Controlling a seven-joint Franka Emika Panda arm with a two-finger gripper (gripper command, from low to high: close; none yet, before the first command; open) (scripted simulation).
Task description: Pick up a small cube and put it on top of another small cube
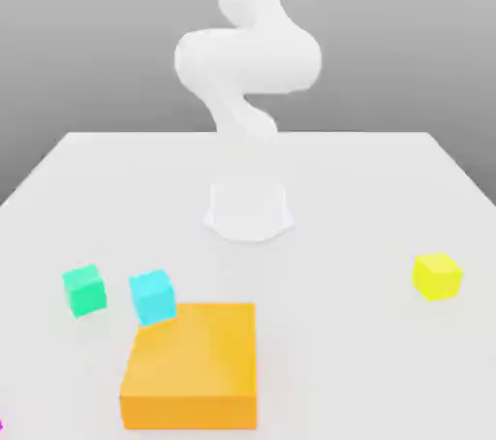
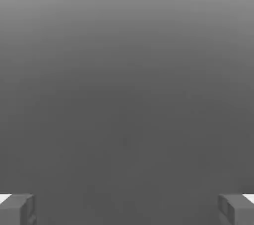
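Fingers point(image 2: 127, 209) are standing wide apart, gripping nothing, facing blank grey. Pink cube point(image 1: 1, 424) is sitting at the bench point(image 1: 368, 186) edge, far from the fingers; green cube point(image 1: 84, 290) likewise apart. Judging the pink cube rigid, light; gripping two opposite flat faces looks best.

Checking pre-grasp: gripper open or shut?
Open. In the hand view the gripper fingers stand far apart, with nothing between them.
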